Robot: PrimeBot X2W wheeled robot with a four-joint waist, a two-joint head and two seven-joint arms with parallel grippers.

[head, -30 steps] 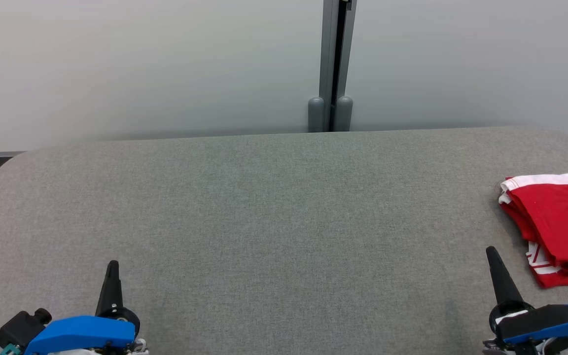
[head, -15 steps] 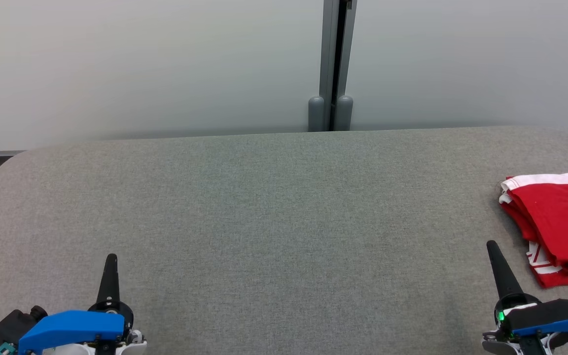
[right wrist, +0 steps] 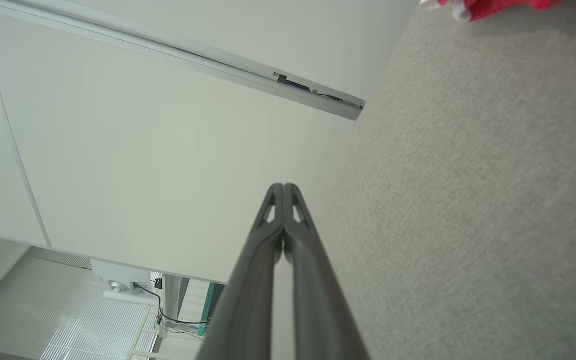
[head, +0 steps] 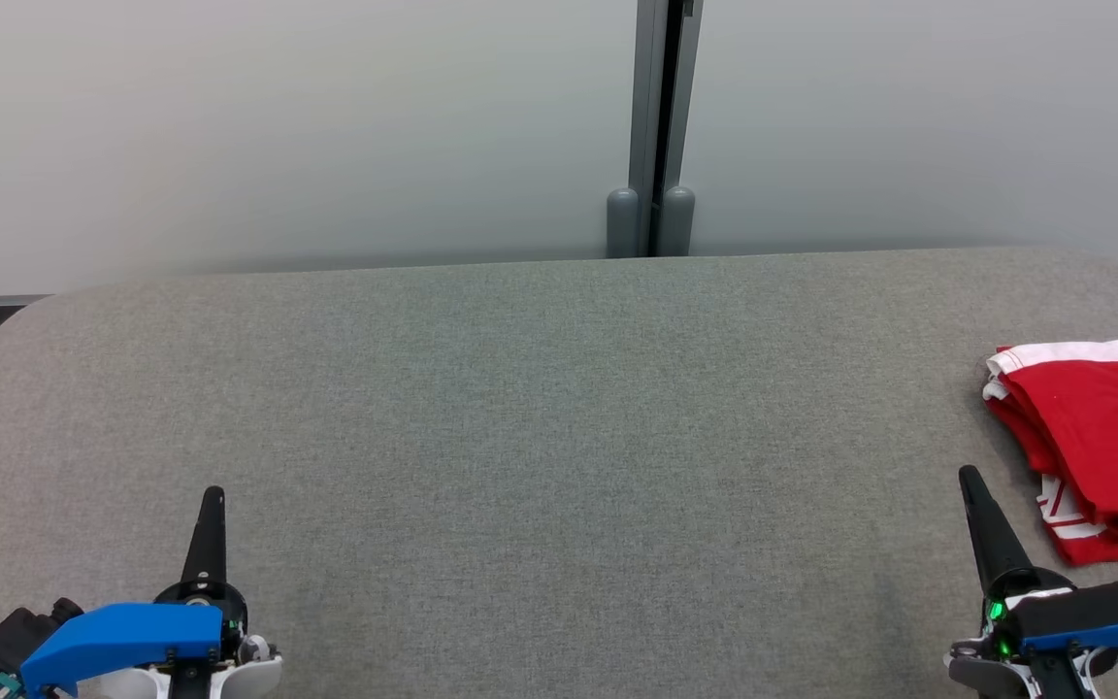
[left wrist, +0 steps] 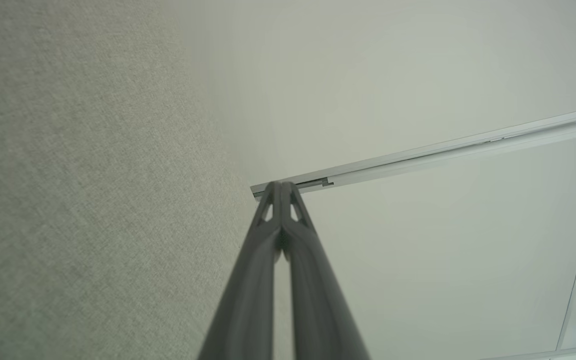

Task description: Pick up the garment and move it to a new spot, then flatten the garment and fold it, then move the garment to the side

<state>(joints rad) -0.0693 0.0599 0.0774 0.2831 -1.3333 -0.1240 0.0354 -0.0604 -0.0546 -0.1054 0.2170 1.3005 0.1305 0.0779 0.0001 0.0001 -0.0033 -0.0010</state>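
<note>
- My left gripper and right gripper are both pinched fully together, holding nothing.
- The folded red garment lies at the grey table's right edge, near my right gripper, not touching it.

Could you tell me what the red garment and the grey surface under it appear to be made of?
The garment is soft, matte fabric, probably a cotton-like knit: red with white trim, lying in limp folded layers. The surface looks like a woven textile covering, matte grey: a fine heathered weave shows, and its rounded corners hint at padding beneath, though that stays uncertain.
</note>
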